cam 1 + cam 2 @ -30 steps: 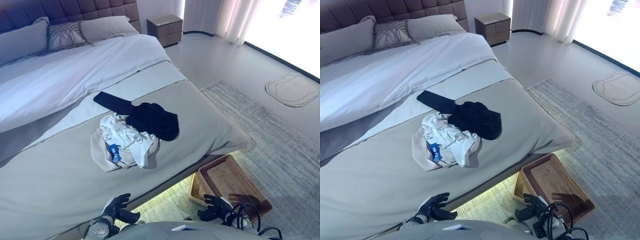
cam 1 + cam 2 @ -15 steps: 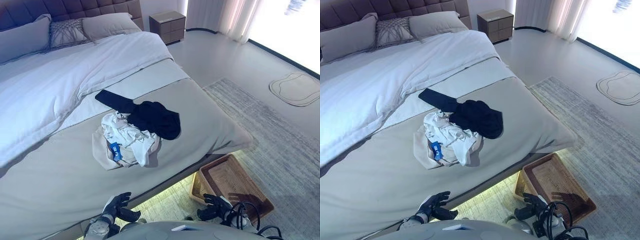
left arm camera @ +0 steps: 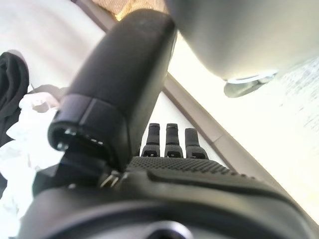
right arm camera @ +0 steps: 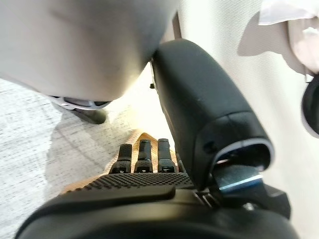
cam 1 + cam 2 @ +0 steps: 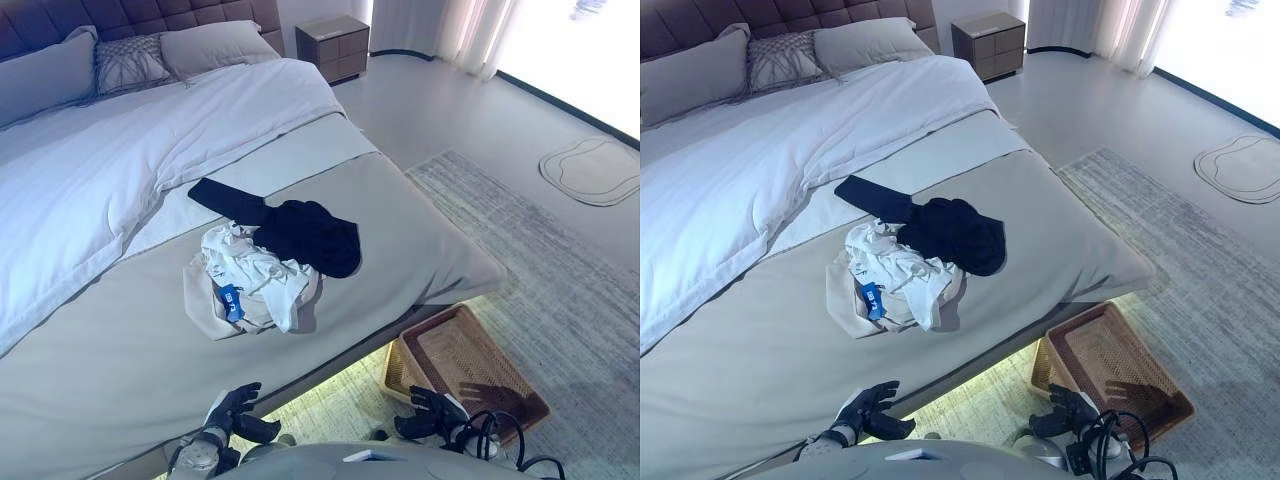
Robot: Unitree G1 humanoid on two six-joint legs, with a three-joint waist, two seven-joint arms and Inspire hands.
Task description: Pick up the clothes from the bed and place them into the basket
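Note:
A heap of clothes lies on the grey bed cover near the bed's foot: a white garment with a blue tag, a beige piece under it, and a black garment at its far right side. A brown wicker basket stands on the floor by the bed's foot corner, empty. My left hand hangs low in front of the bed's edge, fingers relaxed, holding nothing. My right hand hangs low next to the basket, fingers relaxed, holding nothing.
Pillows and a white duvet cover the bed's far half. A nightstand stands beside the headboard. A grey rug lies right of the bed, with a small pale mat beyond it.
The whole picture has shifted a little, so the camera moved. The clothes, the basket and both hands have kept their places.

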